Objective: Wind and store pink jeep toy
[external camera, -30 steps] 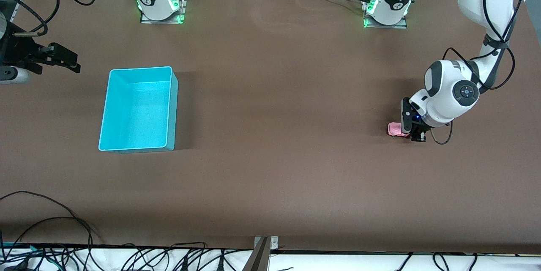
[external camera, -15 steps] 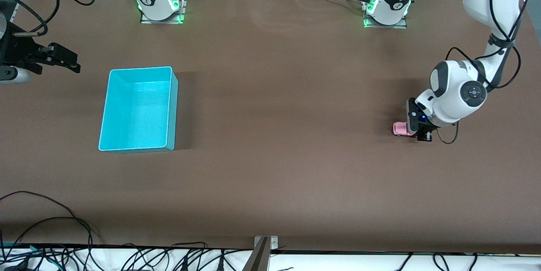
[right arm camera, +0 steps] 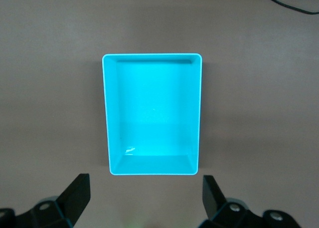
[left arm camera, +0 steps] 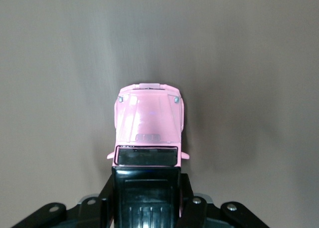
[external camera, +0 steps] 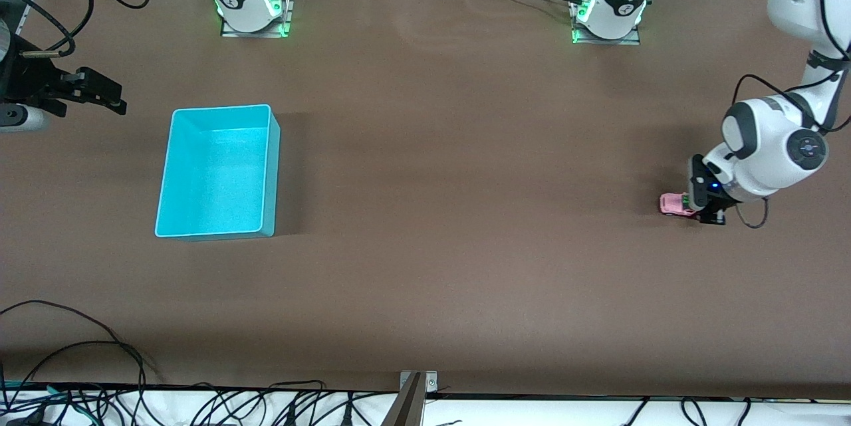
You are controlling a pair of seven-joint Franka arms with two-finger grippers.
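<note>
One pink jeep toy (external camera: pixel 673 204) sits on the table, clamped in the left pincer (external camera: pixel 703 211).

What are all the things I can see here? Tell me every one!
pink jeep toy: one, pink with a black roof, on the table at the left arm's end, held at its back.
bin: one, turquoise, nothing in it, toward the right arm's end.
table: one, brown.
cables: several, black, along the table's edge nearest the front camera.
left gripper: one, black, shut on the jeep.
right gripper: one, black, open, waiting beside the bin.
</note>
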